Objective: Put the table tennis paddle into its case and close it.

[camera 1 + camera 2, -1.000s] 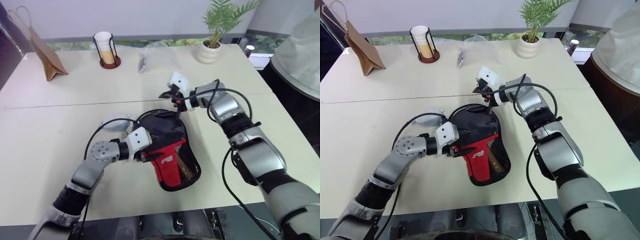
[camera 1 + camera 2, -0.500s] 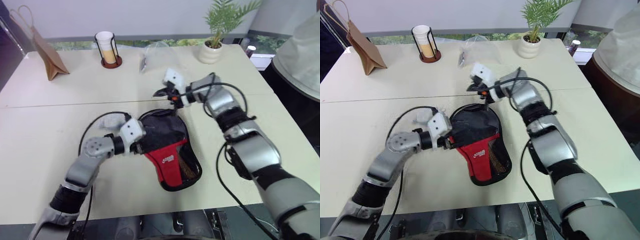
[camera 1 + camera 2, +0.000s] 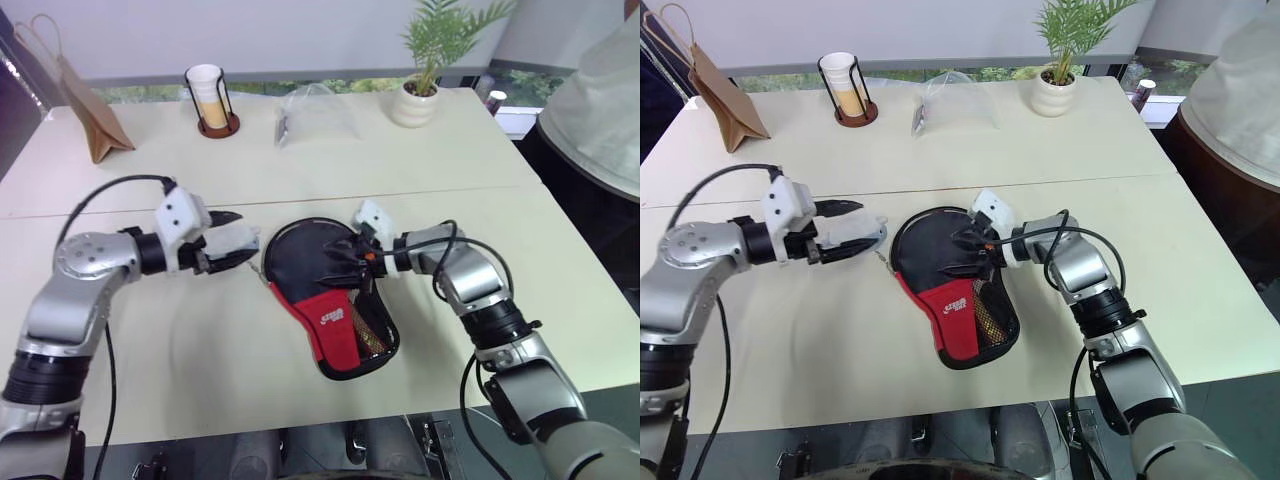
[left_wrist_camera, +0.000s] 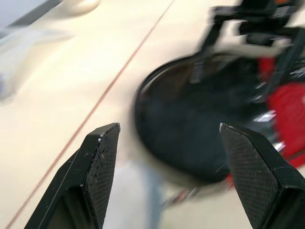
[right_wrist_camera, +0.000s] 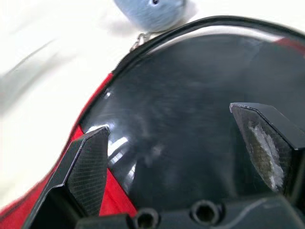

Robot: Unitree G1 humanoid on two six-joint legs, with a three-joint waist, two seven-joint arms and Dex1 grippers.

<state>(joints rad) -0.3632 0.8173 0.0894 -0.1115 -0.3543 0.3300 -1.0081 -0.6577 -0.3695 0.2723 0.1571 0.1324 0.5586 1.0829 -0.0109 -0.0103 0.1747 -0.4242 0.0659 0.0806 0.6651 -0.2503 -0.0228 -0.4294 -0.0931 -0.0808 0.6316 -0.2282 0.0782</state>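
black-and-red case (image 3: 325, 305) flat on table, paddle unseen

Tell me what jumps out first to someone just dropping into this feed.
The black and red case lying mid-table, nearer the front edge, with the right gripper open just over its round black end. To its left the left gripper hangs open above a pale blue plush thing on the table, holding nothing. Along the far edge stand a potted plant, a cup in a wire holder and a brown paper bag.

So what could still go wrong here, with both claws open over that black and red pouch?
The right gripper hovers open over the case; pressing on it could slide the case across the table. The zipper pull lies at the case's edge near the open left gripper; it looks small, so a grab could miss.
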